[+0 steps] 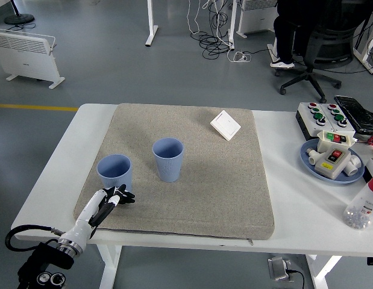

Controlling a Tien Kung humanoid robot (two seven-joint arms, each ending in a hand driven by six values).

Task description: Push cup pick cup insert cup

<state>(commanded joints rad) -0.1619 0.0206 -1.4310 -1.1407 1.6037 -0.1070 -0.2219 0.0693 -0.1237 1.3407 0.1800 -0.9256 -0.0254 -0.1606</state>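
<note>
We judged a tip-over the main risk: our left hand (111, 200), fingers loosely extended and holding nothing, sat just at 6 o'clock of the near blue cup (114, 173), so a high push could topple it. The second blue cup (168, 159) stood at its 2 o'clock, path clear; white switch plate (225, 125) far off

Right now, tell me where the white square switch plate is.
The white switch plate lies flat near the grey mat's far right corner, up and right of the middle blue cup.
</note>
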